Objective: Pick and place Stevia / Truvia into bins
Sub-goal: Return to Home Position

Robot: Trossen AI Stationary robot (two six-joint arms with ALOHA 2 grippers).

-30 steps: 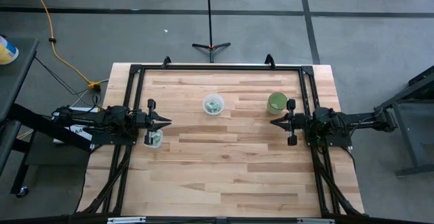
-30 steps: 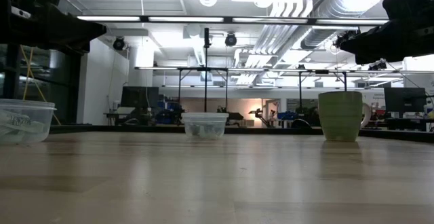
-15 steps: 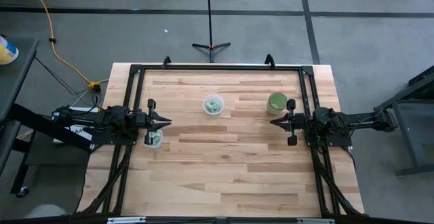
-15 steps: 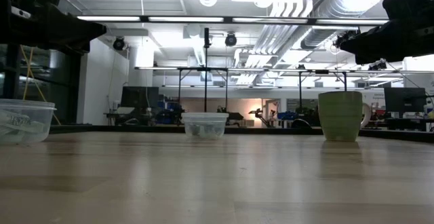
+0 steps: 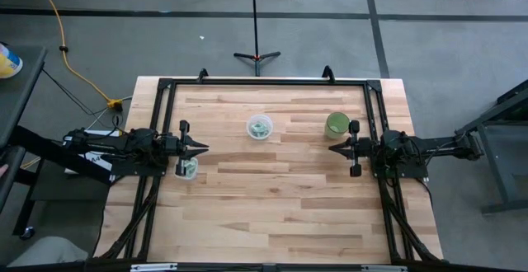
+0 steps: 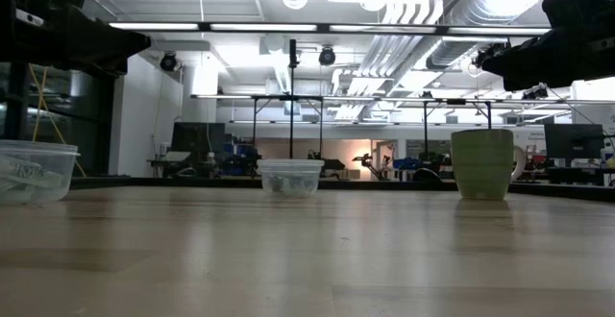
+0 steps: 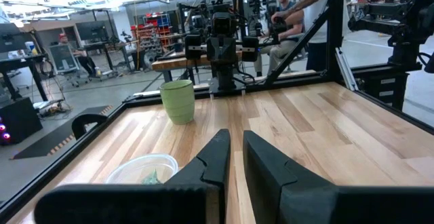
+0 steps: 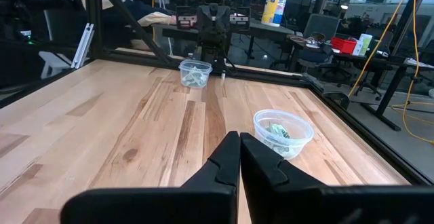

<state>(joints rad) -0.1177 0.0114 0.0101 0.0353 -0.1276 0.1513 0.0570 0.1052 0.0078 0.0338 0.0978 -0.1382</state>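
1. The left gripper (image 5: pixel 200 148) hangs over the left edge of the table (image 5: pixel 272 214), pointing right toward the middle. Its fingers (image 7: pixel 215 157) stand a narrow slit apart and hold nothing.
2. The right gripper (image 5: pixel 332 148) hangs over the right edge, pointing left at its partner. Its fingers (image 8: pixel 228 157) are pressed together with nothing between them.
3. One clear cup (image 5: pixel 189 168) stands at the left, just on the near side of the left gripper and partly tucked under it. A few green-and-white sachets (image 7: pixel 150 178) lie inside (how many cannot be told through the plastic).
4. The second clear cup (image 5: pixel 260 127) stands upright at the table's middle toward the far side, well apart from both grippers. More sachets (image 8: pixel 277 130) are heaped in it.
5. The solid green cup (image 5: pixel 337 124) stands upright at the far right, just on the far side of the right gripper.
6. No loose sachet shows on the bare wood between the cups.
7. Beyond the table, past the right arm, a person (image 7: pixel 288 10) sits at a bench.
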